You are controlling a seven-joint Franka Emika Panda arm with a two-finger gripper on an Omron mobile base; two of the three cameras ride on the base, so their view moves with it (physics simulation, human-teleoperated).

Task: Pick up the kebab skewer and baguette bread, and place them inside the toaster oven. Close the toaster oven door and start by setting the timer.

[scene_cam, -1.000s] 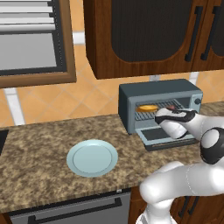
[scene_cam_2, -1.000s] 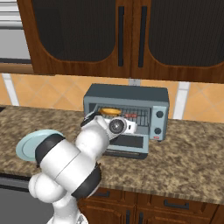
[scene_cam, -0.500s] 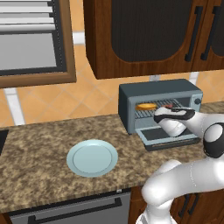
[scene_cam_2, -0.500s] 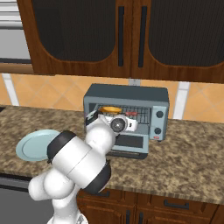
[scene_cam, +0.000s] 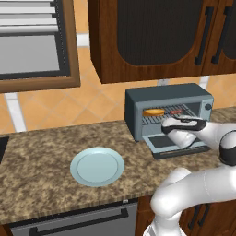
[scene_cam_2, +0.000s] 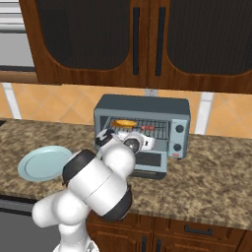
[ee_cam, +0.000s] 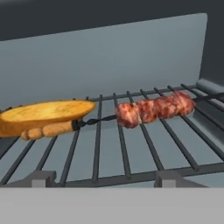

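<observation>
A speckled brown granite counter (scene_cam: 41, 184) runs beneath dark wooden wall cupboards (scene_cam: 152, 37) with black bar handles. Behind the counter, the wall is orange tile (scene_cam: 69, 106). On the counter sits a pale blue plate (scene_cam: 97, 166).

I saw matt blue-grey metal on the toaster oven (scene_cam: 168, 99), speckled stone tabletop (scene_cam: 46, 147), dark glossy wood cabinets (scene_cam: 152, 37).

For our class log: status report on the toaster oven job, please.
Gripper at oven mouth, state unclear. Kebab skewer and baguette bread on rack. Toaster oven door down, arm over it.
</observation>
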